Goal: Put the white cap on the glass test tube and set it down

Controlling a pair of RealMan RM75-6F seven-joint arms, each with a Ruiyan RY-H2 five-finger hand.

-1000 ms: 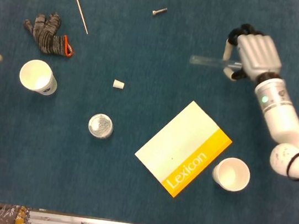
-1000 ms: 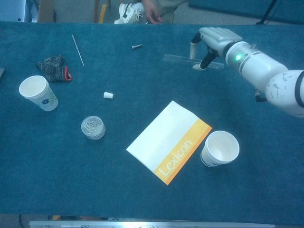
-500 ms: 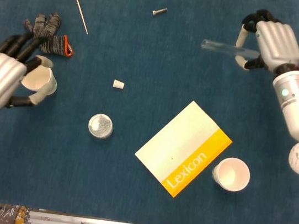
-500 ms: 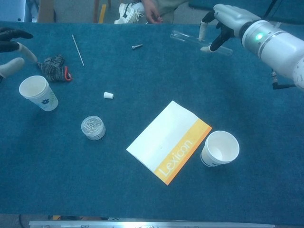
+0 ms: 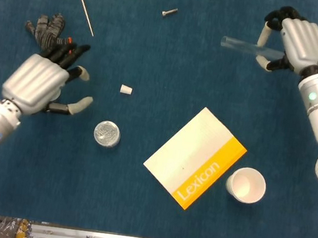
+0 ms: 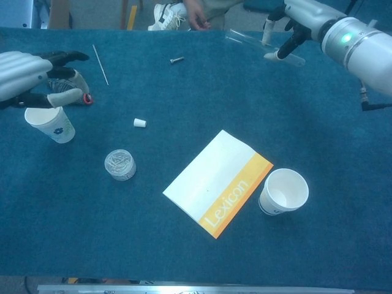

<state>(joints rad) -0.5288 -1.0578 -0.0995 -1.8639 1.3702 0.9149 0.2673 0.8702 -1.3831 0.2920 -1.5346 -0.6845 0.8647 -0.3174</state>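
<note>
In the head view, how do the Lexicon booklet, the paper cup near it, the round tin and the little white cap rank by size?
Largest to smallest:
Lexicon booklet
paper cup
round tin
white cap

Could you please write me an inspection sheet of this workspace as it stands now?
Surface: blue carpeted table top, flat.
Job's things: clear glass test tube held roughly level above the table by the right hand; small white cap lying alone on the table, untouched.
Clutter: yellow-and-white Lexicon booklet; white paper cup beside it; second white paper cup below the left hand; round clear container; grey knitted glove; thin metal rod; small metal bolt.
Hands: left hand open, fingers spread, holding nothing; right hand grips the tube.
Cables: short black one hanging under the right arm; dark one on the floor past the near left edge of the table.
Surroundings: a person's white shoe beyond the far edge.
</note>
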